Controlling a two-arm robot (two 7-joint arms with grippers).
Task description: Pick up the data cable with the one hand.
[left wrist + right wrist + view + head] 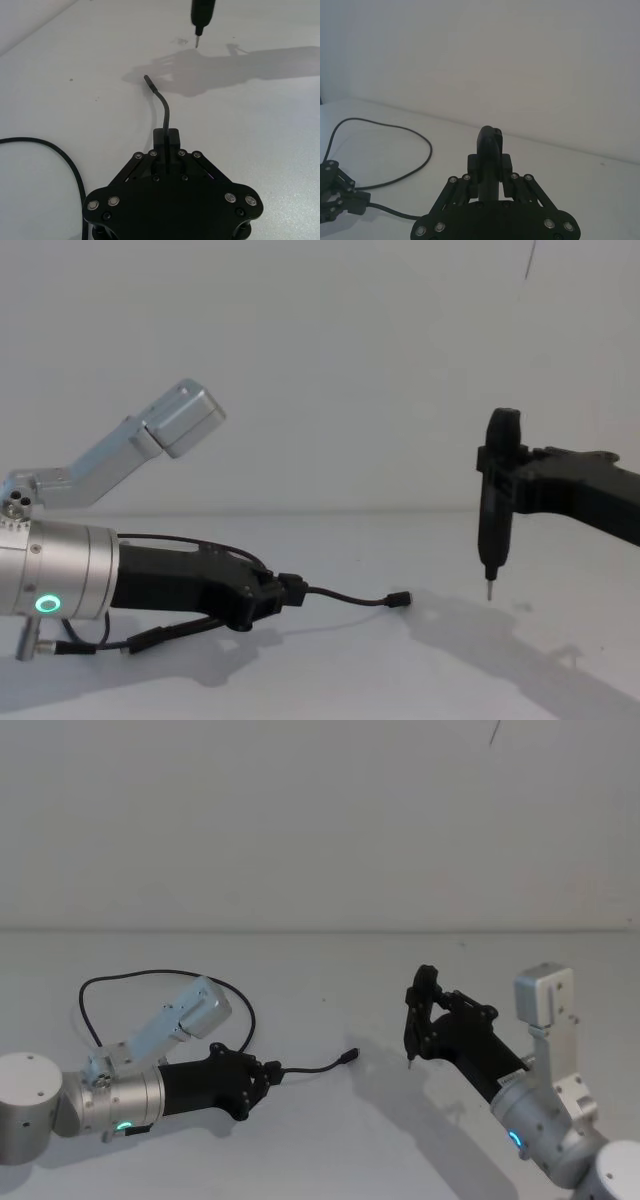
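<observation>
Soft, even light from above fills the head and chest views; the white table (320, 1140) is bright, without glare. In the chest view the right gripper (488, 585) casts a broad, soft-edged grey shadow toward 5 o'clock. In the left wrist view that shadow lies darker and harder-edged at 1 o'clock. The left gripper (296, 592) shades the table at 7 o'clock. The right wrist view is dimmer, its wall (520, 60) greyest at 9 o'clock. The data cable (165, 107) shows flat black.

Left end effector (292, 592) grips the data cable (352, 598).
</observation>
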